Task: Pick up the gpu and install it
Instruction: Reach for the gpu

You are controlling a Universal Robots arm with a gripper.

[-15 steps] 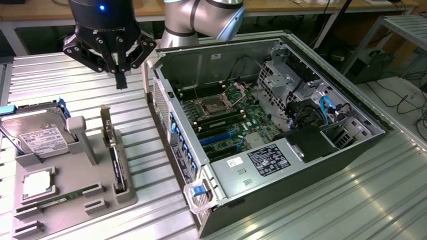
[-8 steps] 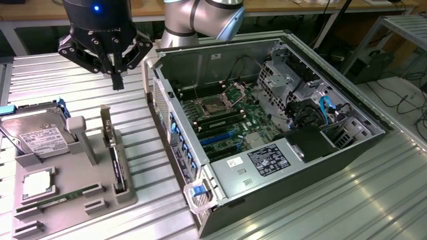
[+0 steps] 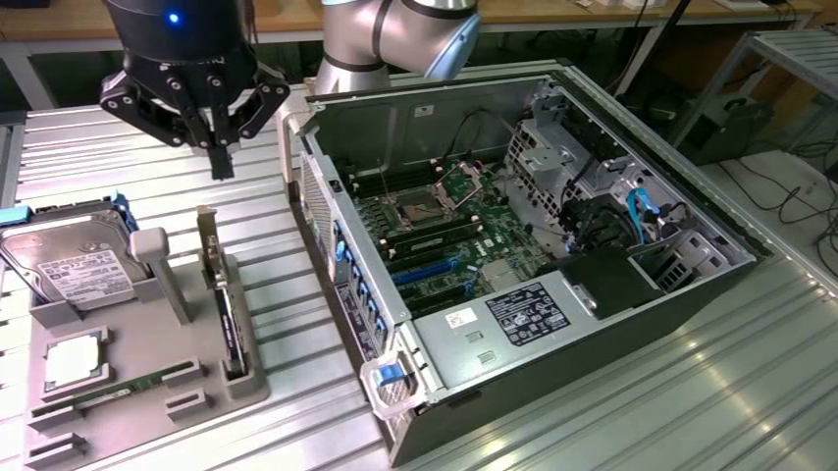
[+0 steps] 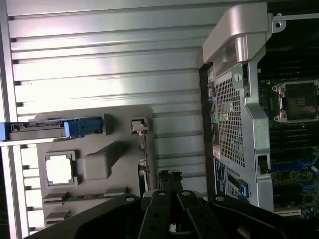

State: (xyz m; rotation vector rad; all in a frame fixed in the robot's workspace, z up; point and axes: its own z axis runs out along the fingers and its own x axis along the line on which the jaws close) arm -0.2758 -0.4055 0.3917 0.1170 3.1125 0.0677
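The gpu (image 3: 231, 319) stands on its edge in a slot of the grey holder tray (image 3: 144, 324), its pale metal bracket (image 3: 207, 235) at the far end. My gripper (image 3: 222, 165) hangs in the air above the far end of the tray, apart from the card, fingers shut together with nothing between them. In the wrist view the shut fingertips (image 4: 169, 177) sit just off the tray's edge, close to the gpu (image 4: 142, 152), which shows edge-on as a thin dark line. The open computer case (image 3: 524, 245) lies on its side at the exterior view's right, motherboard exposed.
On the tray also rest a silver hard drive (image 3: 81, 263) with blue rails, a square processor (image 3: 75, 358) and a green memory stick (image 3: 118, 388). The ribbed metal table (image 3: 681, 392) carries everything. The case wall (image 3: 321, 196) rises right beside the tray.
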